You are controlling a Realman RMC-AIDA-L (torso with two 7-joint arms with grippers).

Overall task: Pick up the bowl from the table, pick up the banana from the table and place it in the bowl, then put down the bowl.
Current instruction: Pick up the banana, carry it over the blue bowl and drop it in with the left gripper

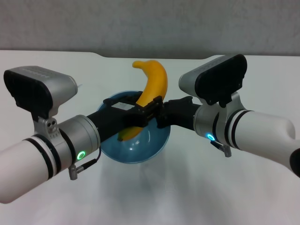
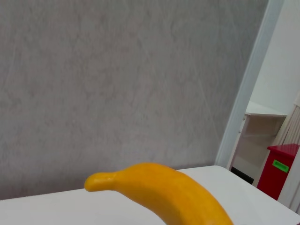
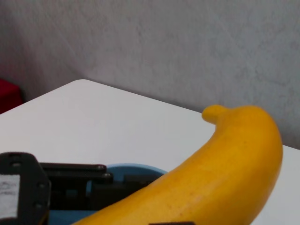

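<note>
White table (image 1: 262, 187) fills the head view below a grey wall. Over it, the left gripper (image 1: 149, 108) reaches across the light-blue bowl (image 1: 157, 138). The left gripper holds the banana (image 1: 154, 84), whose low end is over the bowl. From the left wrist view, the banana (image 2: 164, 190) arches before the wall. From the right wrist view, the banana (image 3: 225, 173) crosses above the bowl (image 3: 136, 169).

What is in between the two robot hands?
In the head view, the banana stands between the left gripper and right gripper, its lower end over the bowl.
</note>
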